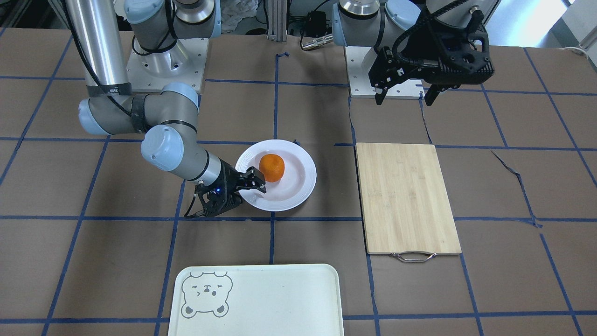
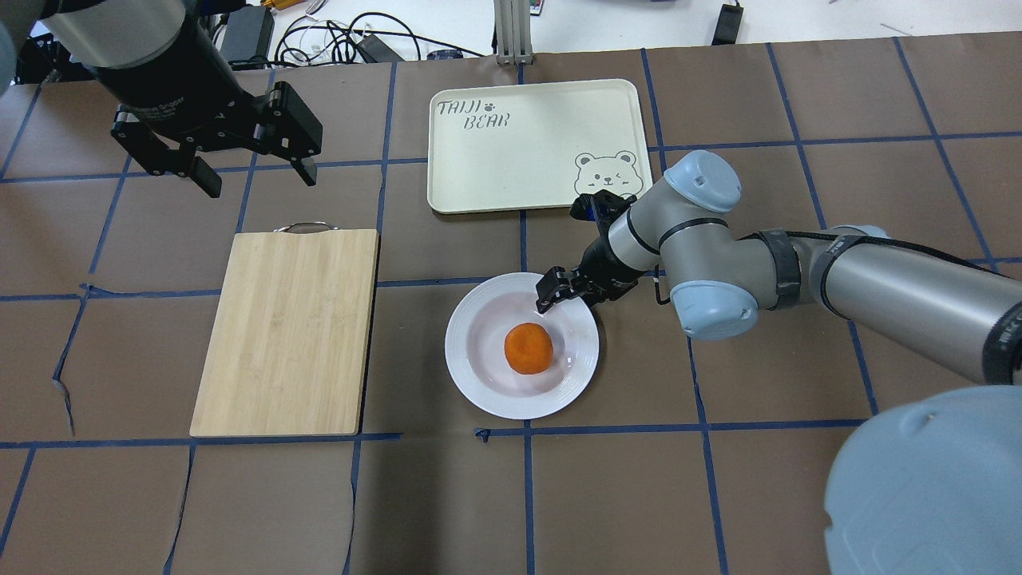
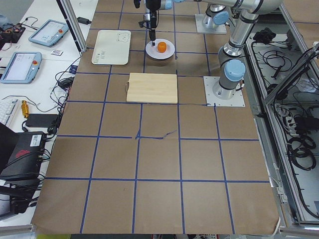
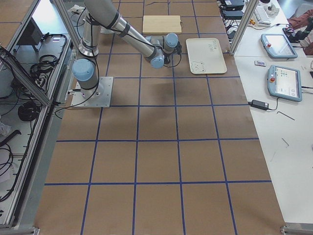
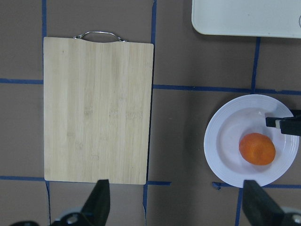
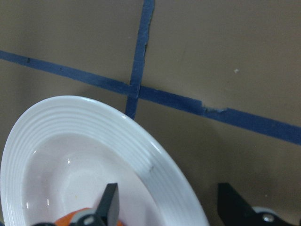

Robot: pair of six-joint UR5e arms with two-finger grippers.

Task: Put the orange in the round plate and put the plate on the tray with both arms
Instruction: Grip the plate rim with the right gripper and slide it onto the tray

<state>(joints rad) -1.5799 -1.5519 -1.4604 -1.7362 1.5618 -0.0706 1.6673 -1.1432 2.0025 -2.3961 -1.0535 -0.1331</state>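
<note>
The orange [image 2: 528, 348] [image 1: 272, 167] sits in the sunken centre of the white round plate [image 2: 471, 375] [image 1: 303, 186], in the middle of the table. My right gripper [image 2: 551, 299] [image 1: 256, 182] is low at the plate's tray-side rim, open. In the right wrist view one finger [image 6: 110, 202] is inside the plate [image 6: 117, 136] and the other stands outside the rim. My left gripper [image 2: 259, 177] [image 1: 406, 99] hangs open and empty, high above the table and away from the plate. The cream tray [image 2: 527, 144] [image 1: 256, 303] lies empty beyond the plate.
A bamboo cutting board [image 2: 287, 331] [image 1: 406, 198] with a metal handle lies flat on my left side, below the left gripper. Brown paper with blue tape lines covers the table. Tablets and cables lie on a side bench [image 3: 30, 55].
</note>
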